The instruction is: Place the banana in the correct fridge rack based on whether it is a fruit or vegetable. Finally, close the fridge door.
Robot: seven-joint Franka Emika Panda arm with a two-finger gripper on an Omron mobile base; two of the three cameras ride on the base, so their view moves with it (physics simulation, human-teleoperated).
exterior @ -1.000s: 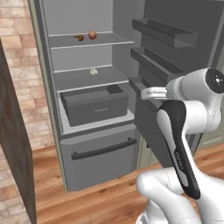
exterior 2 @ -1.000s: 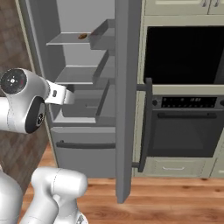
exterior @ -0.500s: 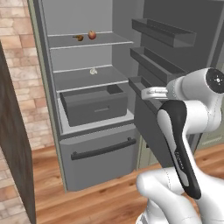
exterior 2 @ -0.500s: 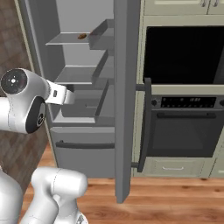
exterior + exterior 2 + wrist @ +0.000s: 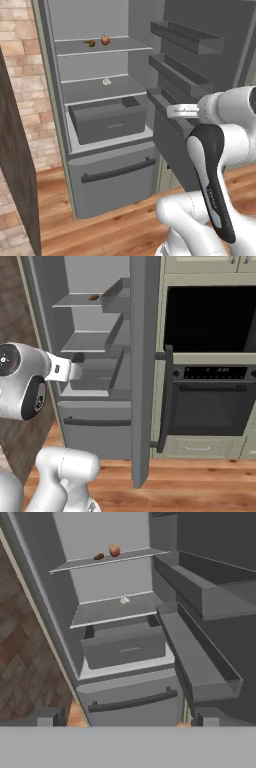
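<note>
My claw (image 5: 125, 718): empty, both dark fingertips spread wide at the bottom of the hand view, aimed into the open fridge from outside it.

Tall flat grey fridge door (image 5: 210, 75): swung open on the right, its inner face turned toward me. It stands between my arm and the oven wall; in the right base view its edge (image 5: 145, 371) hides much of the fridge interior.

Grey door bins (image 5: 200, 657): several stacked up the inside of the door, nearest ones just beside my claw on the right. I see nothing in them.

Uppermost flat grey fridge rack (image 5: 100, 48): spans the interior near the top, light front edge. Contents:
- small curved brownish-orange banana (image 5: 90, 43), lying on the rack's left part, toward the back;
- round red apple (image 5: 105, 39), just beside the banana on its right.

Lower grey shelf (image 5: 95, 90): holds one pale whitish bulb (image 5: 106, 81) near its middle.

Box-shaped grey drawer (image 5: 107, 119): below the lower shelf, pushed in; contents cannot be told.

Lower grey drawer front with dark horizontal handle (image 5: 117, 172): shut.

Black built-in oven (image 5: 207, 376): right of the door, closed.

Brick wall (image 5: 25, 95): left of the fridge.

Wooden floor (image 5: 100, 225).
</note>
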